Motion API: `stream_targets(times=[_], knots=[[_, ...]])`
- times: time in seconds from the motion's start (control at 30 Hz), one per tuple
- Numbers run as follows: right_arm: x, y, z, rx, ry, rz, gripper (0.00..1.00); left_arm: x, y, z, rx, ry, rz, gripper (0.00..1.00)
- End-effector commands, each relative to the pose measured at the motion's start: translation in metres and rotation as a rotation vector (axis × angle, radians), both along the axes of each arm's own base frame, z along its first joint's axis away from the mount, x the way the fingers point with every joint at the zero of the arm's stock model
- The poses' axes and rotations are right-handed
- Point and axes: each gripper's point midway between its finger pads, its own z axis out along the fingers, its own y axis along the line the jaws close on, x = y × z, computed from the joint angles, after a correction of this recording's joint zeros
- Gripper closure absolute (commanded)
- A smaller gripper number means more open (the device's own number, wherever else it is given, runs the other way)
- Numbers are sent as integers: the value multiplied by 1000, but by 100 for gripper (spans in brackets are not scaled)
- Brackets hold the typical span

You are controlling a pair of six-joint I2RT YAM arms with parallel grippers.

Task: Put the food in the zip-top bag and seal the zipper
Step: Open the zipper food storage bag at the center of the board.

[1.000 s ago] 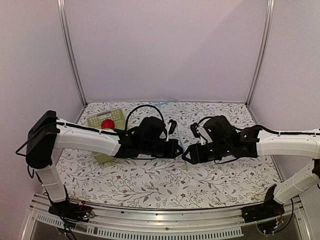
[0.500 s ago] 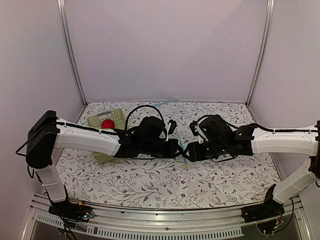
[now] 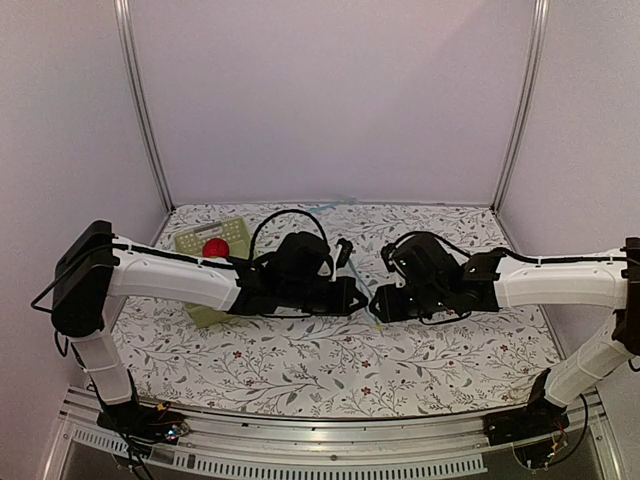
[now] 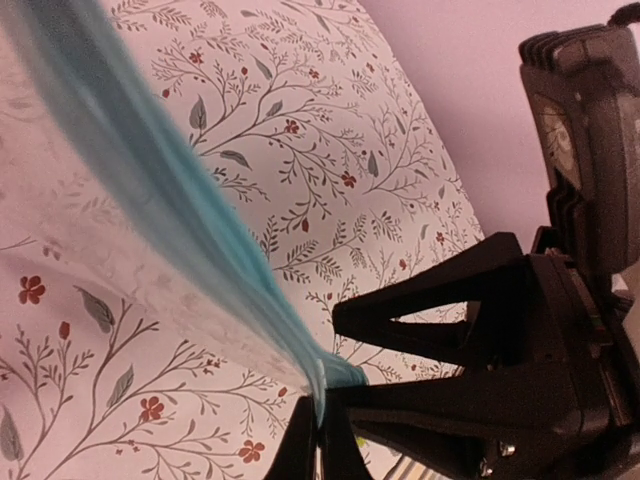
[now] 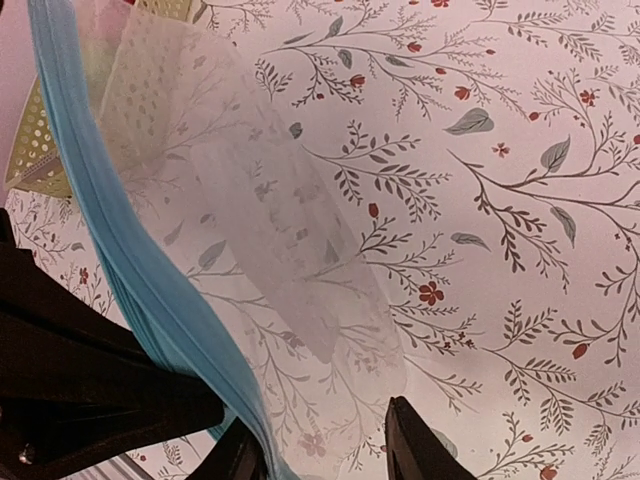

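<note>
One clear zip-top bag (image 5: 285, 240) is being pinched by its one light blue zipper (image 5: 120, 230) in the clenched left end effector (image 4: 320, 440), the released right end effector (image 5: 322, 425) straddling it alongside, one red apple (image 3: 214, 248) lying in one basket (image 3: 192, 241) well to the left of both.

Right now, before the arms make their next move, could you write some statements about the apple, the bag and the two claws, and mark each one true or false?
1. The red apple lies in the pale green basket. True.
2. The zip-top bag holds the apple. False: only the tablecloth shows through it.
3. The left claw pinches the blue zipper. True.
4. The right claw is shut tight. False: its fingers stand apart.
5. The two claws are far from each other. False: they nearly touch.
</note>
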Motion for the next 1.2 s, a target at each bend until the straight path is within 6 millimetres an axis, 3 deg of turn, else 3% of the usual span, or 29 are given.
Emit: stream_targets(times=[0.0,0.37,0.5,0.83,1.17], knots=[[11,-6,10,-13,-54,-71,60,0,0,18,-40,-14,-7,100],[23,9,22,23,-98,-62,67,-14,-12,24,-86,-28,-123,100],[26,12,28,28,-117,-58,76,-19,-9,21,-74,-28,-145,100],[33,-12,26,18,-133,-209,96,-5,37,0,71,-34,31,100],[35,-25,21,38,-93,-289,100,4,58,-11,72,13,148,100]])
